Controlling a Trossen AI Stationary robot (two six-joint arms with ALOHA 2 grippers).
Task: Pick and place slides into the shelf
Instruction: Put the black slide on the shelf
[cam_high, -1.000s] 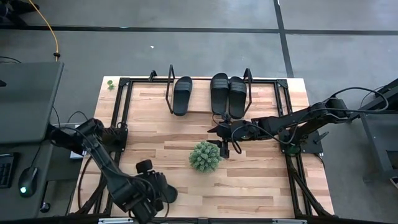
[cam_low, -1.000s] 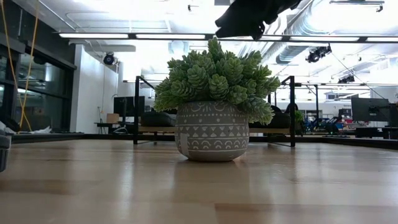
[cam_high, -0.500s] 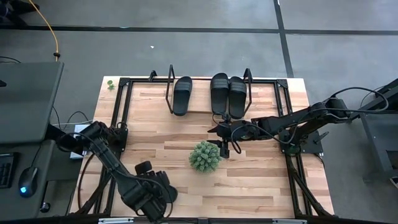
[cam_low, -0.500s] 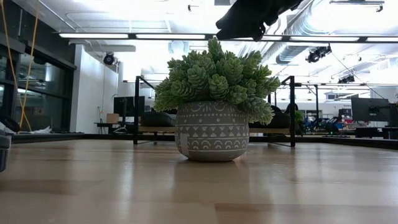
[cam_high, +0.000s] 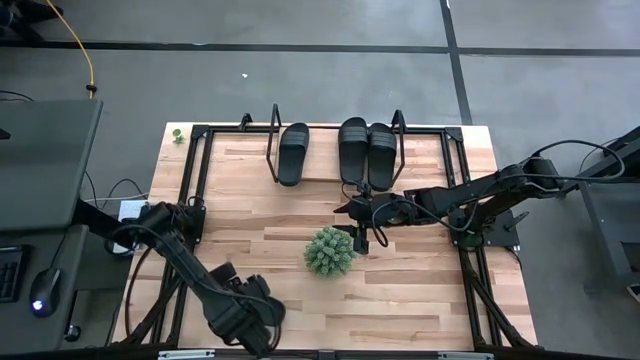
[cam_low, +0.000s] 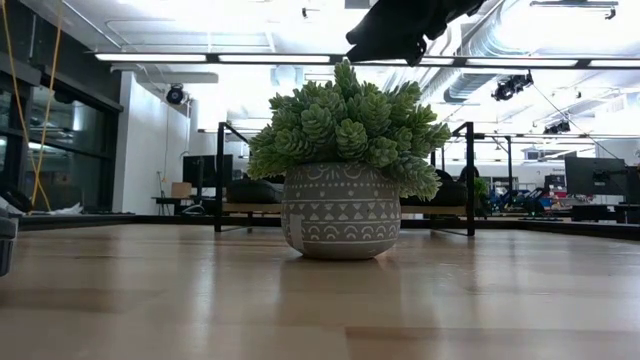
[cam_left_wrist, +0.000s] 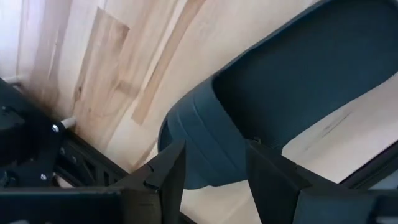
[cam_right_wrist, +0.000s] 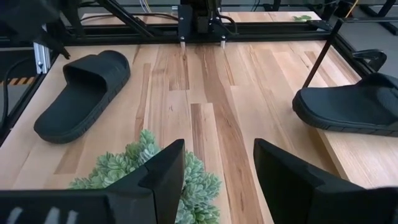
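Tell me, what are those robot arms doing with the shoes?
They are putting slides on the shelf. Three slides sit there already. The fourth slide lies on the table's near left corner, and the left gripper hangs over it with open fingers. The right gripper waits, open, beside the plant.

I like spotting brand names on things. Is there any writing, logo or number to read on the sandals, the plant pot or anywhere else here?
None can be read.
Sandals: plain black, no logo showing.
Plant pot: only a pattern of triangles and arches, no letters.
Table: bare wood.
Room behind: screens and signs too small to read.
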